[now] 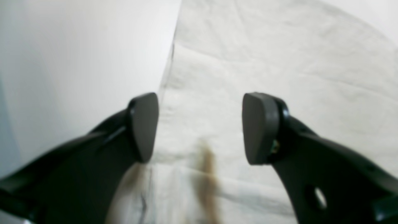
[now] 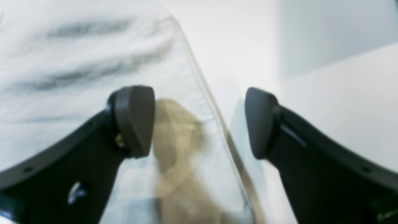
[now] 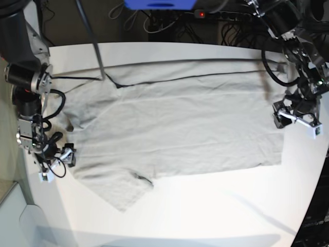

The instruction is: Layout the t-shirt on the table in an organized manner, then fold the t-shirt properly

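The light grey-beige t-shirt (image 3: 180, 123) lies spread flat on the white table (image 3: 205, 211), its hem at the right and its sleeves at the left. My left gripper (image 3: 280, 117) hovers at the hem edge on the right. In the left wrist view it (image 1: 200, 127) is open and straddles the t-shirt's (image 1: 279, 62) edge, with one finger over bare table (image 1: 77, 46). My right gripper (image 3: 69, 156) sits at the shirt's left edge. Seen from the right wrist, it (image 2: 199, 121) is open over the t-shirt's (image 2: 77, 62) border, and nothing is pinched.
Dark cables and equipment (image 3: 231, 20) crowd the space behind the table's far edge, beside a blue object (image 3: 159, 4). A thin dark rod (image 3: 95, 46) slants down to the shirt's upper sleeve. The table's rounded near-left edge (image 3: 31, 206) lies close to my right arm.
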`<action>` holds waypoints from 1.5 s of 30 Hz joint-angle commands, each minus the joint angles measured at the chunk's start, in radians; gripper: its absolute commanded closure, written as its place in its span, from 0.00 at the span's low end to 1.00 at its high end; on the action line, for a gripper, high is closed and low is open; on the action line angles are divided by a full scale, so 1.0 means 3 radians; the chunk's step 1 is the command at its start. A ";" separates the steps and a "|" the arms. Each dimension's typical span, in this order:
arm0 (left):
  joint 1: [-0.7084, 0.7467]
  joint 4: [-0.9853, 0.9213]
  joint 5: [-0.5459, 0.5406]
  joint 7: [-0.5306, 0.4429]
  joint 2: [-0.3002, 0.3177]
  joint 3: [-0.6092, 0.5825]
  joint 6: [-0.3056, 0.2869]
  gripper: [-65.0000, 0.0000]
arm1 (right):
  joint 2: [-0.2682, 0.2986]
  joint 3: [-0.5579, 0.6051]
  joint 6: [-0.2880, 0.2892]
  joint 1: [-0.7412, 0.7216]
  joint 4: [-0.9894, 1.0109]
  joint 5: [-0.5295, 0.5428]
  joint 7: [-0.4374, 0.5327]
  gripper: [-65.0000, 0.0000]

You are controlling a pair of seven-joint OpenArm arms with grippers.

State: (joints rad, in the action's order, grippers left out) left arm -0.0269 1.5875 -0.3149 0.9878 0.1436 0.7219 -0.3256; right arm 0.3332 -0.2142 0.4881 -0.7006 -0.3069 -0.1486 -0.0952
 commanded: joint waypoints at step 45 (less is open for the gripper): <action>-0.1677 -0.3341 0.0597 -0.1429 0.0588 -0.0824 0.0019 0.53 | 0.0037 0.0118 -0.0054 0.0016 -0.0028 0.0027 -0.0002 1.00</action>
State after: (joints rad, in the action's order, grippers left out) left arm -0.5144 0.5869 -0.1448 0.5053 0.3176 0.4767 -0.3183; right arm 0.3351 -0.1818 0.4870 -0.6807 -0.3096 -0.1253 -0.0662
